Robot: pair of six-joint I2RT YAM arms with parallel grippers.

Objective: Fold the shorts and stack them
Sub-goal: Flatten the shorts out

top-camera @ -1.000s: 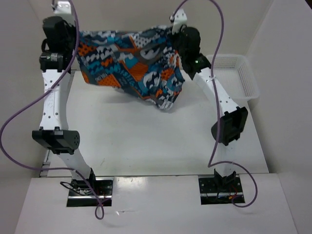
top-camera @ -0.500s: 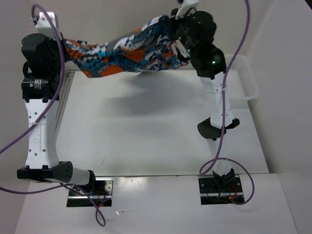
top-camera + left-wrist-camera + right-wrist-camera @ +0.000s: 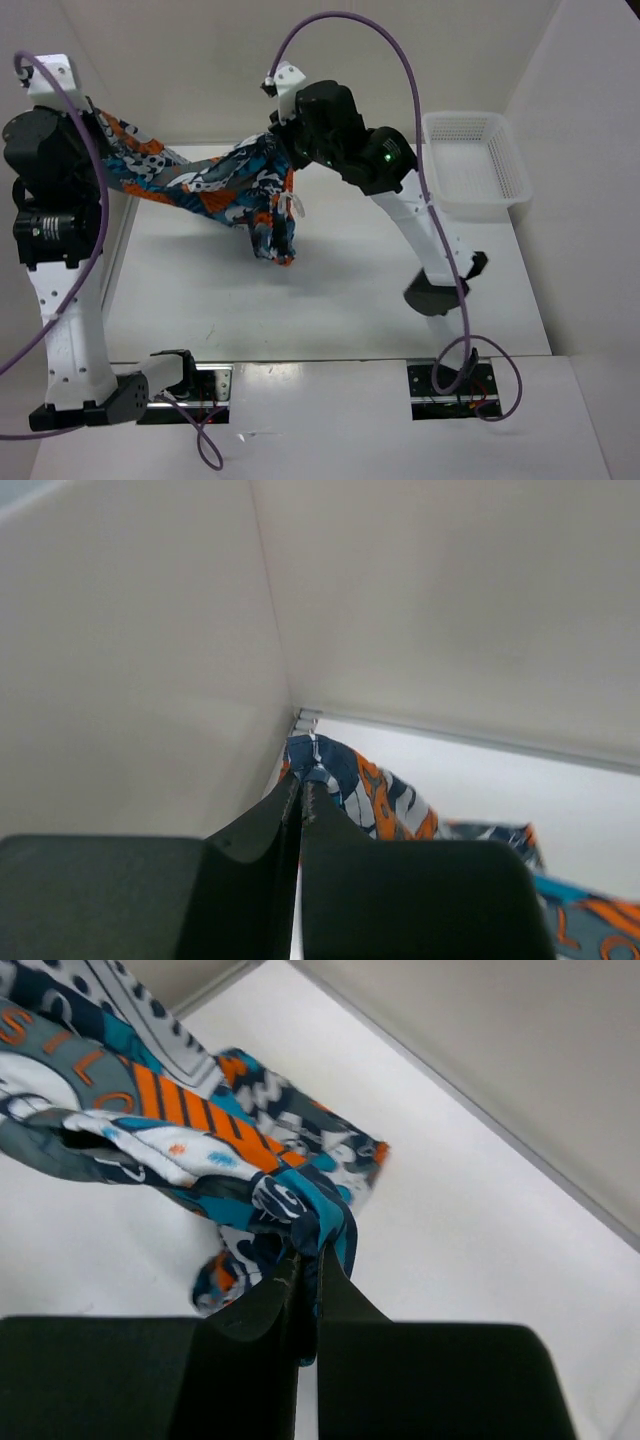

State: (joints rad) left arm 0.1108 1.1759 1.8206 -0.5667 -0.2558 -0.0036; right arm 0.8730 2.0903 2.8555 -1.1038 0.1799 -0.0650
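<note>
The shorts (image 3: 215,185), printed in orange, teal, grey, white and black, hang in the air between my two grippers above the white table. My left gripper (image 3: 92,110) is shut on one corner at the far left, high up; in the left wrist view the cloth (image 3: 345,785) sits pinched at the fingertips (image 3: 301,785). My right gripper (image 3: 283,140) is shut on the other corner near the middle back; in the right wrist view the shorts (image 3: 200,1140) bunch at its tips (image 3: 308,1255). A loose part droops toward the table (image 3: 275,245).
A white mesh basket (image 3: 472,160) stands at the back right of the table (image 3: 300,300). White walls close in on the left, the back and the right. The arm bases sit at the near edge.
My right gripper has swung left toward the middle. My left gripper has moved further left. The shorts went from stretched wide to bunched and sagging, one end drooping near the table.
</note>
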